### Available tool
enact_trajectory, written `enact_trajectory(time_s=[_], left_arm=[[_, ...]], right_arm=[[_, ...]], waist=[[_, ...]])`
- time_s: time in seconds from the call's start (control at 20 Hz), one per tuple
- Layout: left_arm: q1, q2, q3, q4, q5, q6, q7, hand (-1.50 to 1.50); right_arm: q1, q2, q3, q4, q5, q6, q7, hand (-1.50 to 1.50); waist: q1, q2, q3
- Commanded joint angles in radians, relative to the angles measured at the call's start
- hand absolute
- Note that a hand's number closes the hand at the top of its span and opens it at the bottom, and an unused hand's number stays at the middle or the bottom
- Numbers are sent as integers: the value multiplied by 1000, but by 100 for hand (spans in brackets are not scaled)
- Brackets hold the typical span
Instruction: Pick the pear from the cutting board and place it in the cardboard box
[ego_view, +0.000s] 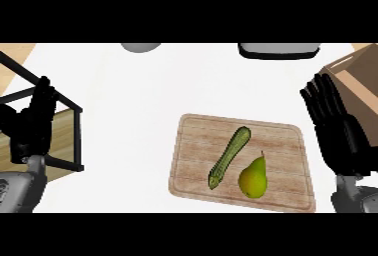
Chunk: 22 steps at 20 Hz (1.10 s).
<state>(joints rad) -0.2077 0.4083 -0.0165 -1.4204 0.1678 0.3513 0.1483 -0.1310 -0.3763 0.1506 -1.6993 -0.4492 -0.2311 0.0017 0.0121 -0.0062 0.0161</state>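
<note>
The pear (253, 178) lies on the wooden cutting board (284, 145), in its lower right part, stem end pointing up the view and its rounded base toward the lower edge. It sits well apart from both hands: the right hand (336, 127) is up and to the right of it, past the board's right edge, and the left hand (31, 122) is far across at the view's left side. Neither hand touches the fruit. Just left of the pear, close to it though whether they touch cannot be told, a long green vegetable (229, 157) (ridged, perhaps a cucumber or a zucchini) lies slanted on the board, its upper end leaning to the right.

The board rests on a white table (133, 100). At the right edge, behind the right hand, the brown cardboard box (358, 80) shows partly, cut off by the frame. At the left a black wire frame (63, 107) stands over a pale wooden surface (63, 132). Along the top edge two objects are cut off: a grey rounded one (142, 47) and a white, dark-rimmed one (279, 50).

The right hand's fingers (325, 100) are straight and released, pointing up, holding nothing. The left hand's fingers (43, 97) are likewise straight and upright, resting open and empty.
</note>
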Motion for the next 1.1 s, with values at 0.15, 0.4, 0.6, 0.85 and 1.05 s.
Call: enact_trajectory(time_s=[0.15,0.4,0.6,0.85,1.05], left_arm=[[36,-23,26,-82,52,-7,25,0],[84,-46,44,-184,127,-42,82,0],[95,-65,28,-223,150,-88,83,0],[71,-96,14,-234,141,-69,110,0],[50,-76,26,-233,164,-123,136,0]], right_arm=[[270,77,-207,40,-1,-323,12,150],[540,63,-207,204,113,-492,100,150],[644,81,-162,34,247,-618,4,-150],[783,-45,-61,-109,309,-529,93,-150],[819,-184,39,-184,326,-399,254,-150]], waist=[[-114,-14,-17],[-133,-2,-23],[-74,-4,-24],[-52,1,-25],[-16,11,-27]])
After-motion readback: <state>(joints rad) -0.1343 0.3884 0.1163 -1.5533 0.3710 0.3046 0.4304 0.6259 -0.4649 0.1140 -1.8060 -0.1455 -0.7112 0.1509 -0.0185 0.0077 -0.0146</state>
